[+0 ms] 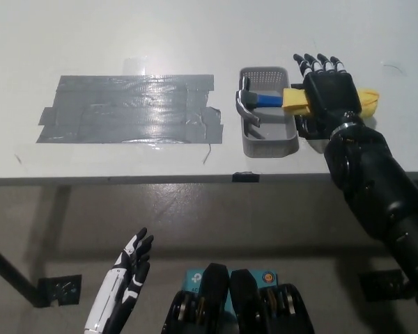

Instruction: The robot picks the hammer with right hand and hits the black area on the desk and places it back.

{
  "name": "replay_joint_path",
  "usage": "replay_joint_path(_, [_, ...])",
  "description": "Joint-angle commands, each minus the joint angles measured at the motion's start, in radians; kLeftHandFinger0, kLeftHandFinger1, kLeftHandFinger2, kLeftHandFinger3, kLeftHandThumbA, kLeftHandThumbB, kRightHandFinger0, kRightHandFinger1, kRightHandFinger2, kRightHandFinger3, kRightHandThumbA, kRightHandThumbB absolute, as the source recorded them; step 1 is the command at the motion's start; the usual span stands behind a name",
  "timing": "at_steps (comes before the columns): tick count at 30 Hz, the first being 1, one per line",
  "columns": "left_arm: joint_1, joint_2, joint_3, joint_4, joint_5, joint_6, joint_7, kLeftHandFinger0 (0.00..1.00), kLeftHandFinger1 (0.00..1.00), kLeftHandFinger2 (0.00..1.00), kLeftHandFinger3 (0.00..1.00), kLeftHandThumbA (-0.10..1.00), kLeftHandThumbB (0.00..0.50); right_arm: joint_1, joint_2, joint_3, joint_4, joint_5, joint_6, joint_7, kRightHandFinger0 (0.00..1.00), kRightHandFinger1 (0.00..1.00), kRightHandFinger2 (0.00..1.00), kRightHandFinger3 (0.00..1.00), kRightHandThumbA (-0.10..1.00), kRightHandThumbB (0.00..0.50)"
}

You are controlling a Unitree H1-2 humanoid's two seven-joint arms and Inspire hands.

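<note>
Right hand (329,90): flat and spread wide above the yellow handle, nothing in its hold.
Hammer (265,101): rests across the grey basket (268,142), head just left of the hand.
Black area (129,108): far to the left.
Left hand (125,278): low below the desk (195,35), fingers apart, holding nothing.

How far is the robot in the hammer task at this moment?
Nothing looks done. The hammer lies across the grey basket, its yellow handle sticking out over the rim. The open right hand is above that handle, not gripping it. The left hand rests open below the desk edge. Grasping, striking the black tape area and returning the hammer remain.
</note>
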Motion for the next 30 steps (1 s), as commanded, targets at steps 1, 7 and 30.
replay_joint_path(1, [-0.012,0.004,-0.002,-0.016,-0.004,-0.031,-0.002,1.00,1.00,1.00,1.00,0.93,0.132,-0.082,-0.012,0.028,0.048,-0.035,-0.068,-0.213,1.00,1.00,1.00,1.00,0.47,0.302])
replay_joint_path(7, [-0.014,0.004,-0.001,-0.018,-0.013,-0.034,-0.005,1.00,1.00,1.00,1.00,0.91,0.132,-0.099,-0.040,0.128,0.242,-0.077,-0.285,-0.518,0.00,0.20,0.54,0.28,-0.10,0.258])
replay_joint_path(30, [-0.039,0.015,0.001,-0.013,-0.015,-0.020,-0.013,1.00,1.00,1.00,1.00,0.92,0.097,-0.066,-0.012,-0.347,-0.099,0.569,-0.263,0.050,0.00,0.32,0.74,0.85,-0.10,0.105])
